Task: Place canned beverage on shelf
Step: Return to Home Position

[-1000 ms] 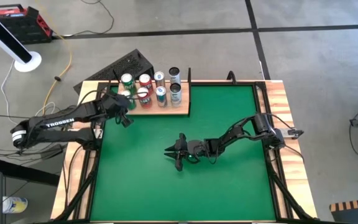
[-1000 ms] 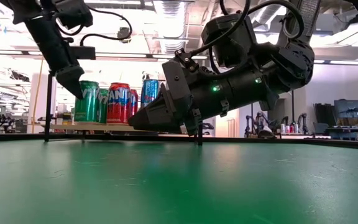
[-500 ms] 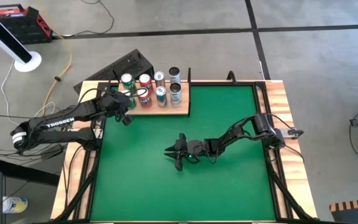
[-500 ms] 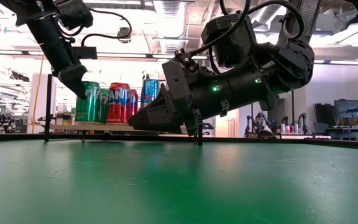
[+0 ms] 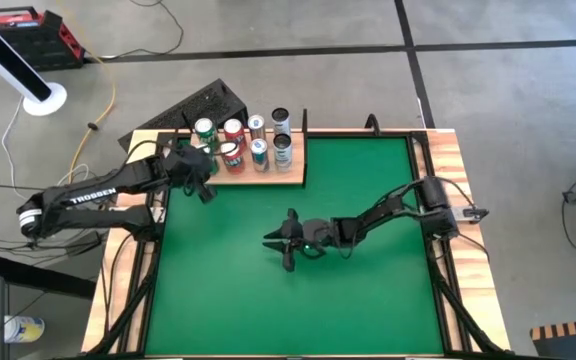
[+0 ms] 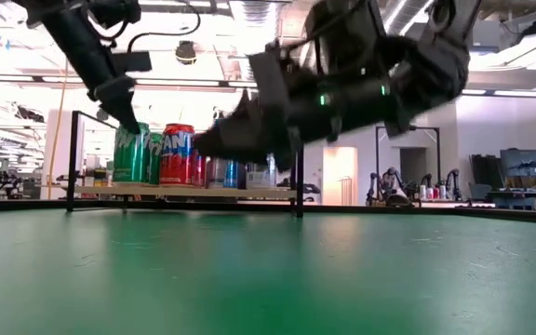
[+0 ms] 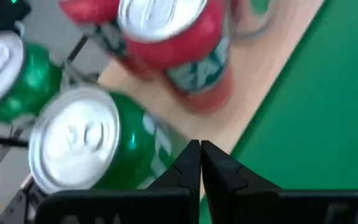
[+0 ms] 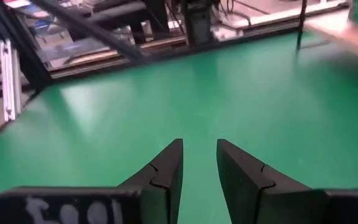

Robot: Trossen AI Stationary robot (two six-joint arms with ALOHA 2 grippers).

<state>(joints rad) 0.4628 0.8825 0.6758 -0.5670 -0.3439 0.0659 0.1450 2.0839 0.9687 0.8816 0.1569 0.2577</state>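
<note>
Jaws on my L gripper [image 7: 200,149] are pinched shut w/ nothing held, green can [image 7: 98,149] upright on shelf [image 7: 253,87] just ahead of tips, while R gripper [image 8: 199,148] hangs slightly parted, empty, over table [image 8: 166,93].

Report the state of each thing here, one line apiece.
Shelf, standing at the table's back edge, loaded with cans.
Cans, all upright on the shelf, in two rows.
Left gripper, shut, empty, close by the front green can.
Right gripper, open, empty, over the middle of the table.
</note>
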